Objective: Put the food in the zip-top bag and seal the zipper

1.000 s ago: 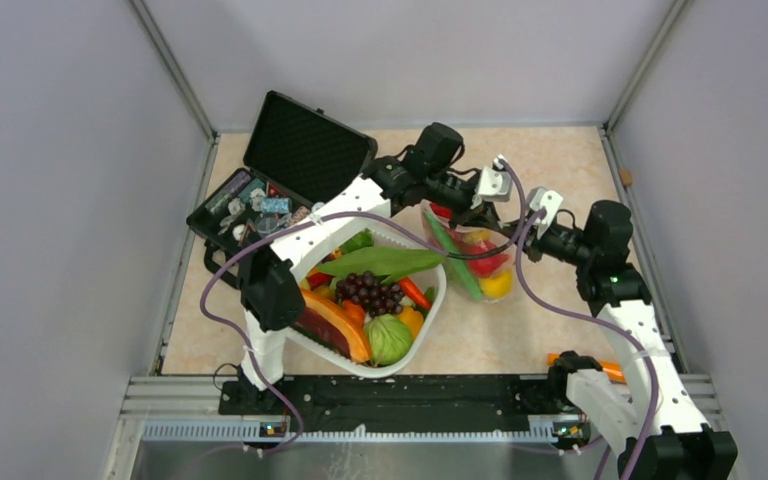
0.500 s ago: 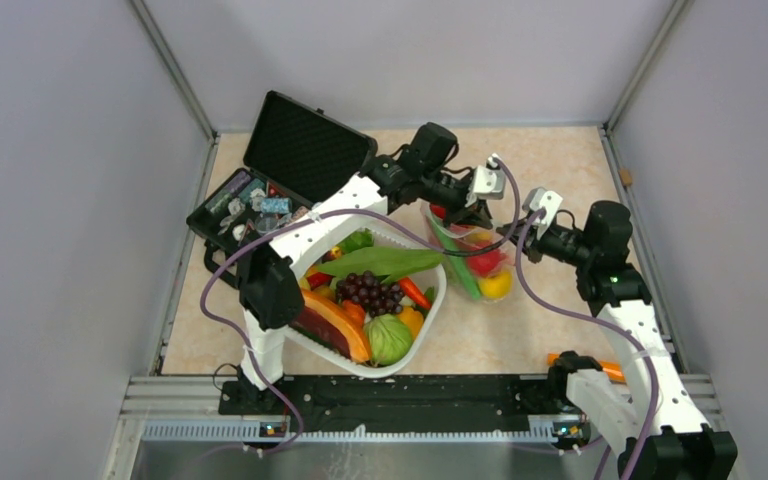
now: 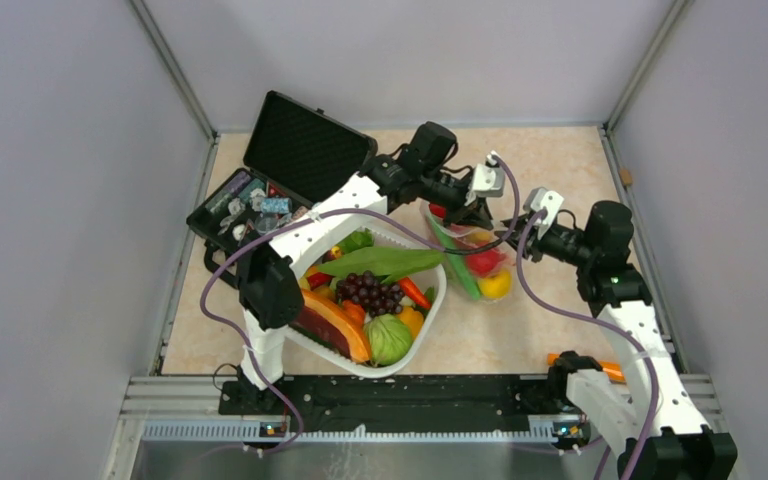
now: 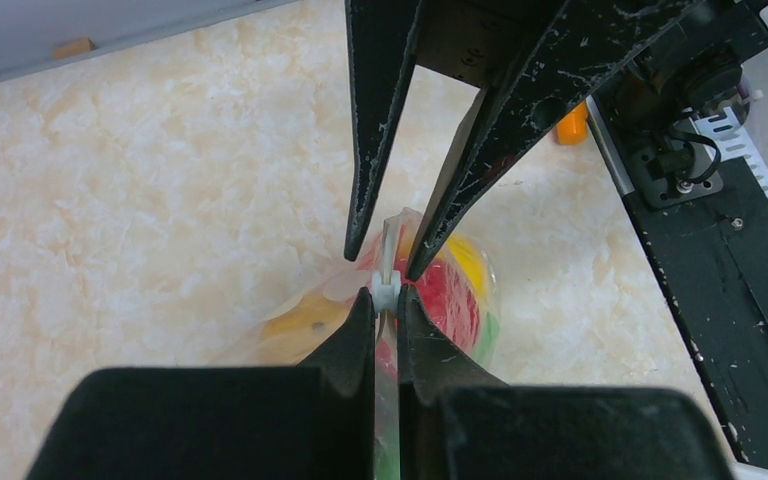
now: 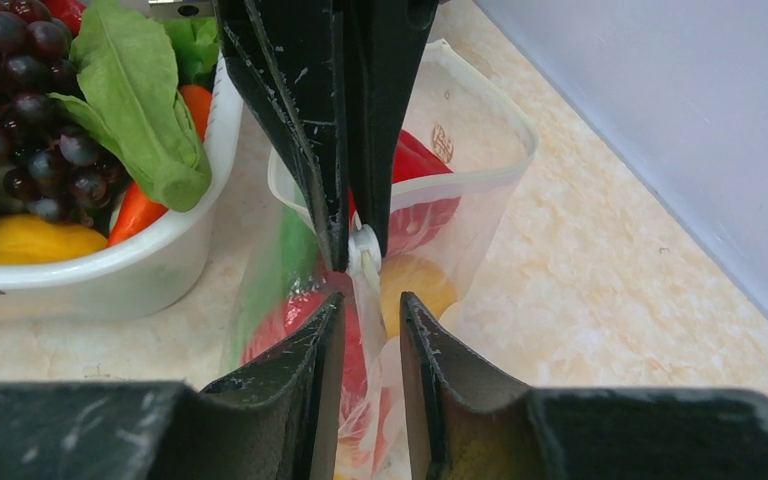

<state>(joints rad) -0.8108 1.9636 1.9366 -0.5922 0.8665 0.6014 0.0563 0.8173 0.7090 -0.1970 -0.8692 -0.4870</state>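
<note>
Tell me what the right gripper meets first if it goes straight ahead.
The zipper, which lies between the open jaws of the right gripper. Right behind it is the left gripper, shut on that strip. Depth is hard to judge.

A: What sort of place is this?
B: A robotics lab test cell. 3 plain grey panels (image 3: pixel 60 200) wall in a beige stone-patterned table (image 3: pixel 560 160), joined by aluminium posts (image 3: pixel 175 72).
A: Anything else?
B: 2 white arms (image 3: pixel 310 235) are bolted to a black rail (image 3: pixel 410 395) at the near edge, with purple cables (image 3: pixel 204 295) looped along them.
</note>
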